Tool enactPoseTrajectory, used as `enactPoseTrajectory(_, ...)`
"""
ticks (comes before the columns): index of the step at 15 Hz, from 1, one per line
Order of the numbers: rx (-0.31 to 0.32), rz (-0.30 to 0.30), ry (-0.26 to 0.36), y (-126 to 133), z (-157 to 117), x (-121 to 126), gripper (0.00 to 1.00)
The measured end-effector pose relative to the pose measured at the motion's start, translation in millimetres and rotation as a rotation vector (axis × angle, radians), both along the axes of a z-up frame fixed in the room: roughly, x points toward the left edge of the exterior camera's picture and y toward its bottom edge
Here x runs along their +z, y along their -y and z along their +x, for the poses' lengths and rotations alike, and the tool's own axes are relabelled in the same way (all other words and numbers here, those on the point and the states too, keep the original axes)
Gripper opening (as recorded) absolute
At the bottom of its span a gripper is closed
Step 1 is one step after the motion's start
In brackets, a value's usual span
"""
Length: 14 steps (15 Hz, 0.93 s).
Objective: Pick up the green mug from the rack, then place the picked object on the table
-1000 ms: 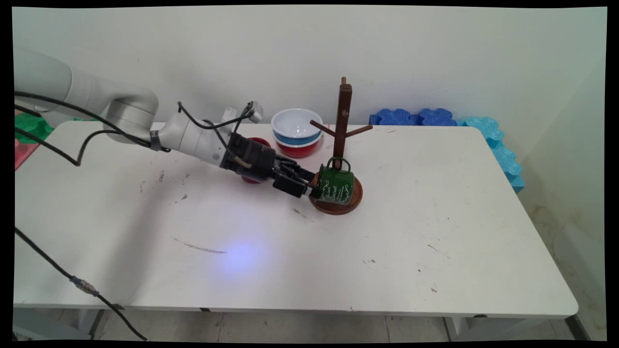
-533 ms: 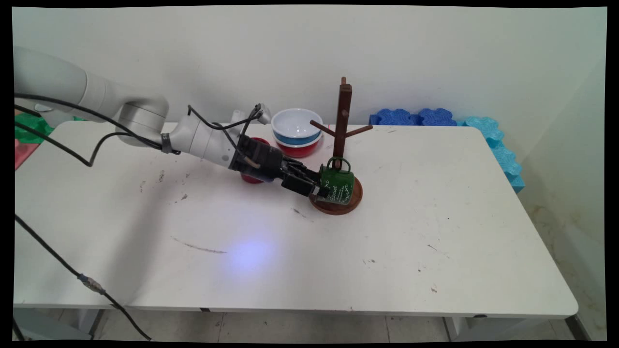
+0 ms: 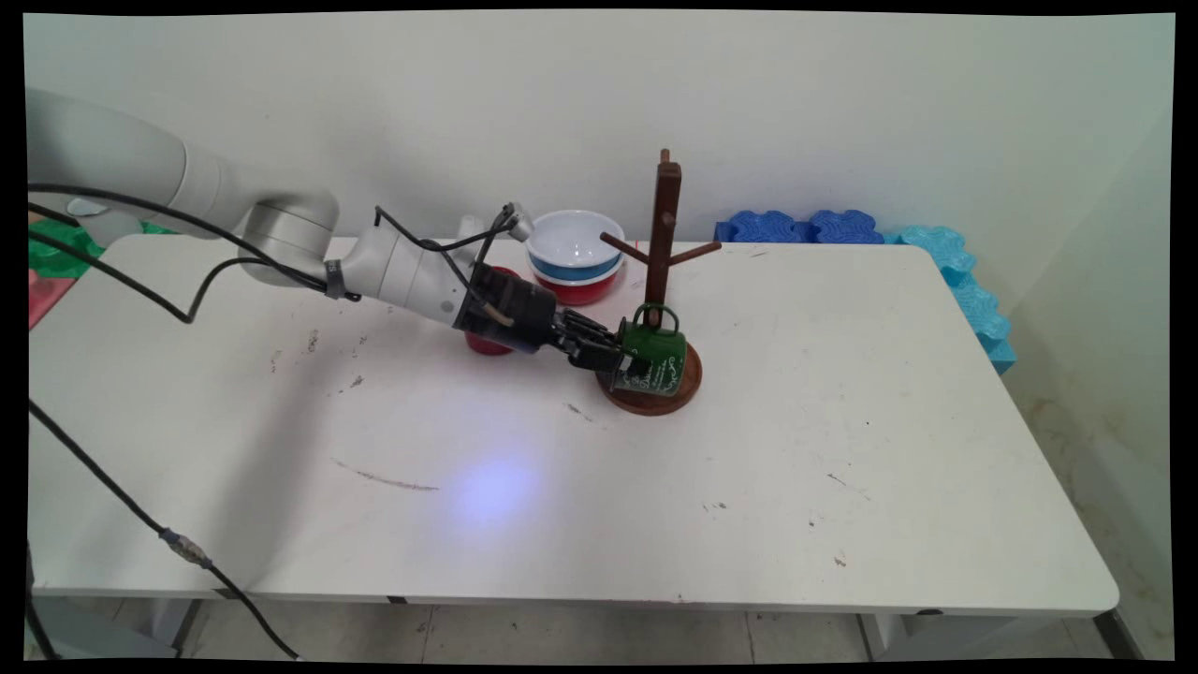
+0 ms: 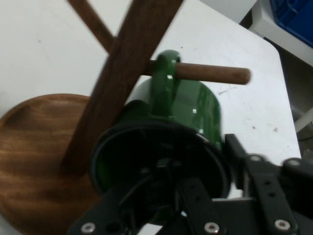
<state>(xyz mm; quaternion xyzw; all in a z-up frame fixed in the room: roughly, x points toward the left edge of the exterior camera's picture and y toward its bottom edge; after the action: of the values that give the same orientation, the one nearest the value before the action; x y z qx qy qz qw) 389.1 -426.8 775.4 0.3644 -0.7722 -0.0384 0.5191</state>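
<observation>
Tool [image 3: 625, 360] clamped on the mug's rim at the rack.
One finger sits inside the mug [image 4: 188, 110], one outside; the handle is threaded on a peg [image 4: 210, 73], mug low over the rack's base [image 3: 688, 386] on the desk [image 3: 842, 421].

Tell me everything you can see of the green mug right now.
The green mug is glossy, enamel-like, dark inside with pale script lettering on its side. It hangs tipped on its side, its loop handle threaded over a low peg of the wooden mug tree, just above the round base; contact with the base is unclear. The gripper straddles its rim, one finger inside, one outside; whether it is clamped is unclear.
</observation>
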Motion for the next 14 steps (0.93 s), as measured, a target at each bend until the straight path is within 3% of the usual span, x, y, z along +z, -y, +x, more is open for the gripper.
enactPoseTrajectory(14, -0.031, 0.012, 0.005, -3.0, -6.6, -0.7, 0.00)
